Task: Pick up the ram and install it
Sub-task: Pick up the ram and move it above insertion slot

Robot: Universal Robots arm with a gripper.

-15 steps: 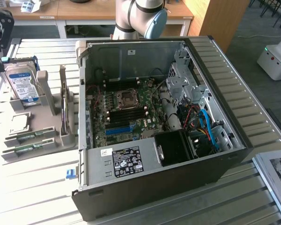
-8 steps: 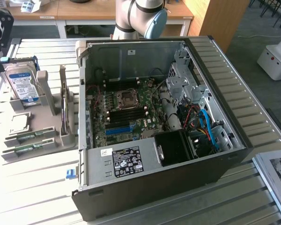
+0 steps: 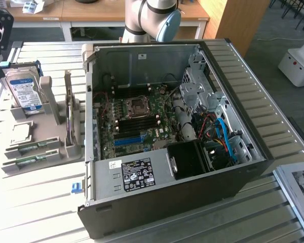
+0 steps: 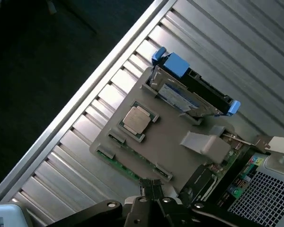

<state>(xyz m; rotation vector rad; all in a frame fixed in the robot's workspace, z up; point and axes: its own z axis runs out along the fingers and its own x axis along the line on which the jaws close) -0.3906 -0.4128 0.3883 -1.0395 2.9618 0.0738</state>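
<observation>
1. Gripper [image 4: 151, 188] fingers are pressed together with nothing between them. In the wrist view their dark tips sit over the edge of the grey holder [image 4: 173, 137], close to one end of the ram [image 4: 117, 164]. Whether they touch anything cannot be told.
2. The ram is a thin green stick resting on its long edge in the outermost slot of the holder, right along its rim. In the exterior view the ram [image 3: 33, 160] sits at the near corner of the holder, on the exterior view's left. It is outside the computer case [image 3: 192, 195] and well apart from it.
3. A second green stick [image 3: 31, 148] lies in the neighbouring slot, just beside the ram and parallel to it.
4. A processor chip [image 3: 21, 132] lies flat in a square recess next to those two slots.
5. A hard drive [image 3: 24, 91] with a blue and white label stands upright at the far end of the holder, with blue clips on its sides.
6. The case lies on its side with the cover off, on a slatted metal table [image 3: 40, 207]. Its motherboard [image 3: 157, 132] faces up, with a long blue slot [image 3: 127, 140] near the front and dark narrow slots on either side of the processor socket [image 3: 138, 106].
7. The arm [image 3: 152, 20], grey with a blue cap on its joint, rises beyond the far wall of the case
</observation>
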